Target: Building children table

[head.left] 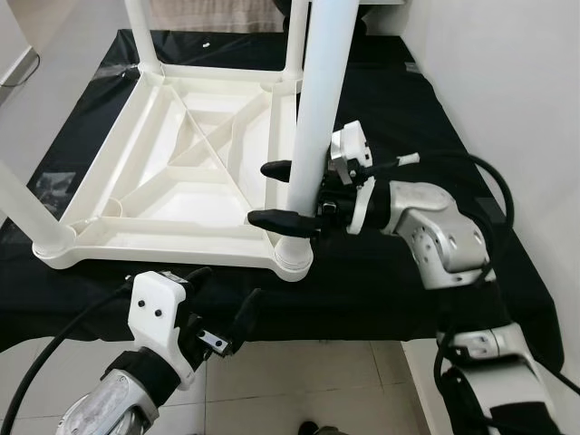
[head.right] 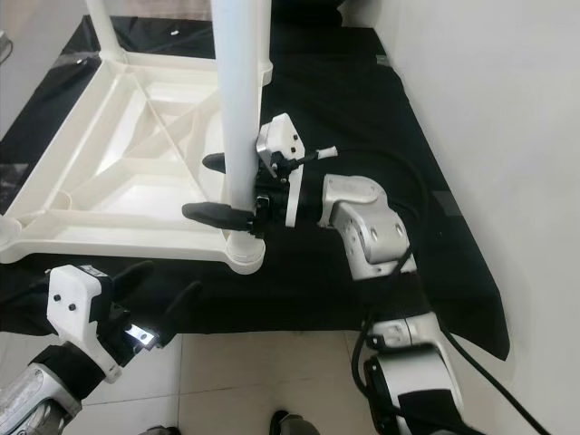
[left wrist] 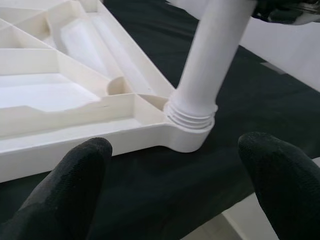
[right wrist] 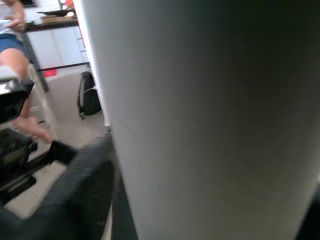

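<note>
left eye view, nearest first: the left gripper (head.left: 222,304) hangs low at the front edge of the black cloth (head.left: 381,281), its two black fingers spread wide and holding nothing. through its wrist camera those fingertips (left wrist: 75,170) frame the near corner socket (left wrist: 190,131), where threads show at the foot of the leg. so the left gripper is released, just short of the corner and touching nothing.

a little farther in, the right gripper (head.left: 283,195) reaches across from the right side, its two long fingers set either side of the near table leg (head.left: 317,100), low on the shaft just above the socket. it looks clenched on that leg; the right wrist view shows the white tube (right wrist: 210,120) pressed up close between the dark fingers. the leg stands upright, tilted a touch, seated in the corner.

beyond that lies the upturned table top (head.left: 181,181), white, ribs up, flat on the cloth. two more legs (head.left: 145,32) rise from its far corners, and another comes off the left corner (head.left: 23,204).

judgement: the step in hand is screwing the near leg home. visible threads suggest it is not fully down. the next move calls for a firm twist about the leg's axis, kept upright, perhaps with the left gripper bracing the corner so the top does not slide.
</note>
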`<state>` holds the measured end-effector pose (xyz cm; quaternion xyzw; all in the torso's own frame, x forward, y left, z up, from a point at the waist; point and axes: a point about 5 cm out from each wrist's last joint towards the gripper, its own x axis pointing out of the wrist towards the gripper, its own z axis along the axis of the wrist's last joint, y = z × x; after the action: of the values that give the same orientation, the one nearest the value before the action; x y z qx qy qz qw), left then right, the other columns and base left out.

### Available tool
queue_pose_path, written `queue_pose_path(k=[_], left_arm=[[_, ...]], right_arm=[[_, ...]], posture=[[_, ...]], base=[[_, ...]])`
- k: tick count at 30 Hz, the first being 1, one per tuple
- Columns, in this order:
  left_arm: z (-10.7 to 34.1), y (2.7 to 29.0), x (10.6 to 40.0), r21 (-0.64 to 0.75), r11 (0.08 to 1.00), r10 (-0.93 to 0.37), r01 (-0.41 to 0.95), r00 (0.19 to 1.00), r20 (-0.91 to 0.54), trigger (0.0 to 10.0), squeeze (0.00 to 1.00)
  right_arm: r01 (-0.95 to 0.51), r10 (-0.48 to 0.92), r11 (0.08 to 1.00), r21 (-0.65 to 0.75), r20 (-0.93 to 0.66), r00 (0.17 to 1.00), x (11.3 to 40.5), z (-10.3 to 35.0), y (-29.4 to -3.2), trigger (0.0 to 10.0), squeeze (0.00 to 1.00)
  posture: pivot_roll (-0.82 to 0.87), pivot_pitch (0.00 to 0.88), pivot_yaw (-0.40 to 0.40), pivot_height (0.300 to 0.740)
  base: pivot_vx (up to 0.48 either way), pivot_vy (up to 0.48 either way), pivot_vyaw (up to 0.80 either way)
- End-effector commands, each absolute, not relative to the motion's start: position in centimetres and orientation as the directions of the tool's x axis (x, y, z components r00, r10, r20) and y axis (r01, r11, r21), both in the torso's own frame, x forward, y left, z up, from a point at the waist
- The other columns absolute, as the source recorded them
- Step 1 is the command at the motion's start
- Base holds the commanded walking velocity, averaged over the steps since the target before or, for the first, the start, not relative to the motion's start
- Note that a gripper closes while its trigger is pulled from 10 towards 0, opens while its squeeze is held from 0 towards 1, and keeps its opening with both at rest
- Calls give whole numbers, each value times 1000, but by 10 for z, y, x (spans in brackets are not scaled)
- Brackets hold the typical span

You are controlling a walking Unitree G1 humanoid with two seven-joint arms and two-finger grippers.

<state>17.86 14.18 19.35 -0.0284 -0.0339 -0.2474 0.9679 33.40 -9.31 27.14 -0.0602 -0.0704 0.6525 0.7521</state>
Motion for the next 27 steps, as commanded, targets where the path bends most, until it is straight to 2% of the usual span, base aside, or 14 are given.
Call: queue_pose_path(k=[1, 7, 10, 11, 12, 14, 16, 17, 18, 19, 20, 22, 23, 27], left_arm=[[193, 143, 175, -41, 874, -481, 484, 874, 63, 10000, 0], [193, 143, 175, -41, 874, -482, 484, 874, 56, 10000, 0], [192, 143, 176, -42, 873, -484, 487, 873, 56, 10000, 0], [192, 143, 177, -44, 872, -486, 488, 872, 58, 10000, 0], [192, 143, 177, -44, 872, -486, 488, 872, 58, 10000, 0], [193, 142, 178, -51, 870, -487, 490, 871, 65, 10000, 0], [192, 143, 179, -55, 868, -490, 493, 870, 65, 10000, 0], [192, 143, 179, -55, 868, -490, 493, 870, 65, 10000, 0], [191, 143, 180, -59, 864, -496, 499, 866, 63, 10000, 0], [191, 142, 181, -61, 862, -501, 504, 863, 61, 10000, 0], [191, 142, 181, -61, 862, -501, 504, 863, 61, 10000, 0], [190, 139, 184, -71, 847, -522, 526, 850, 67, 10000, 0], [191, 136, 186, -68, 841, -532, 536, 844, 70, 10000, 0], [191, 134, 187, -68, 836, -540, 544, 839, 73, 10000, 0]], right_arm=[[-977, 995, 104, -187, 27, 101, 335, 272, -98, 0, 0], [-983, 999, 29, -182, -20, 34, 338, 272, -114, 0, 0], [-983, 998, 39, -178, -40, 46, 337, 270, -121, 0, 0], [-979, 990, 110, -174, -66, 123, 336, 263, -128, 0, 0], [-979, 990, 110, -174, -66, 123, 336, 263, -128, 0, 0], [-939, 937, 325, -112, -97, 335, 331, 241, -136, 0, 0], [-765, 752, 641, -70, -143, 643, 323, 208, -131, 0, 0], [-765, 752, 641, -70, -143, 643, 323, 208, -131, 0, 0], [-565, 542, 821, -84, -202, 816, 312, 187, -135, 0, 0], [-401, 368, 910, -108, -238, 899, 302, 174, -142, 0, 0], [-401, 368, 910, -108, -238, 899, 302, 174, -142, 0, 0], [-220, 212, 975, -3, -263, 941, 289, 158, -145, 0, 0], [-161, 154, 987, -5, -254, 955, 290, 157, -151, 0, 0], [-114, 101, 992, -48, -218, 971, 296, 162, -154, 0, 0]], posture=[[209, 259, -81, 740], [200, 259, -74, 740], [186, 255, -79, 740], [172, 253, -87, 740], [172, 253, -87, 740], [160, 251, -91, 740], [138, 245, -92, 740], [138, 245, -92, 740], [128, 244, -80, 740], [128, 244, -80, 740], [128, 244, -80, 740], [116, 227, -60, 740], [126, 215, -63, 740], [120, 212, -66, 740]], base=[[0, 0, 0], [0, 0, 0], [0, 0, 0], [0, 0, 0], [0, 0, 0], [0, 0, 0], [0, 0, 0], [0, 0, 0], [0, 0, 0], [0, 0, 0], [0, 0, 0], [0, 0, 0], [0, 0, 0], [0, 0, 0]])
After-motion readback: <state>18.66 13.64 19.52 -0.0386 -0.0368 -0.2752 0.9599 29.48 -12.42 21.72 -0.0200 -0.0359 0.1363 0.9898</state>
